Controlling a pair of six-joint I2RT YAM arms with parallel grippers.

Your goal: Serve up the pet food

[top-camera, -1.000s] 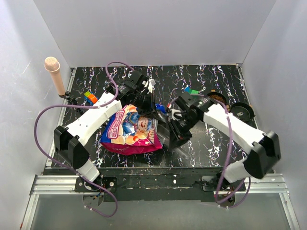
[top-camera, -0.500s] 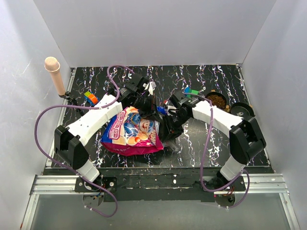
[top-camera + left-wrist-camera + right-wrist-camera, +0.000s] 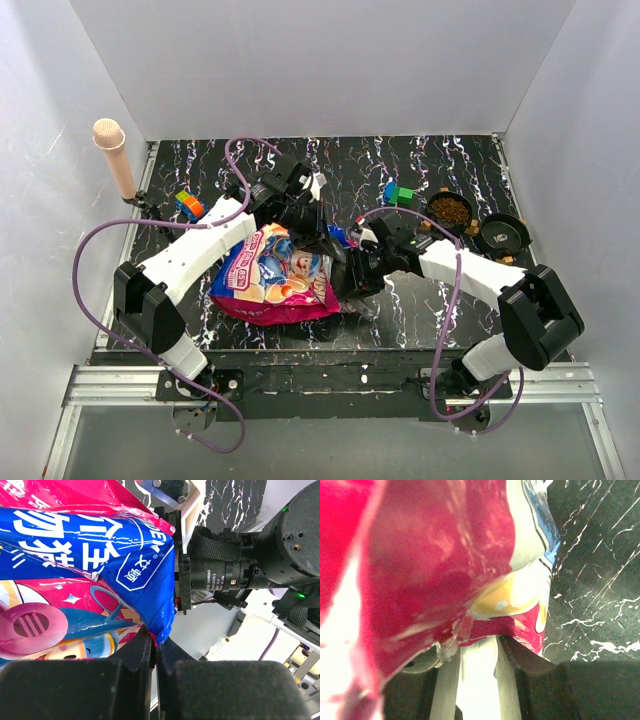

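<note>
Your left gripper (image 3: 156, 650) is pinching the pet food bag's (image 3: 275, 275) blue corner; whether the right gripper (image 3: 350, 272) is gripping, I cannot tell. Beyond it, one black bowl (image 3: 433, 208) is already holding kibble (image 3: 452, 210), the other bowl (image 3: 503, 234) looking empty.

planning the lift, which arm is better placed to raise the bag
Left, likely: the left gripper is shut on the bag's blue corner. The right gripper sits at the bag's side, grip unclear.

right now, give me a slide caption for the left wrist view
Left claw shut on the blue corner of the pink pet food bag, the right arm's black wrist just beyond it.
</note>
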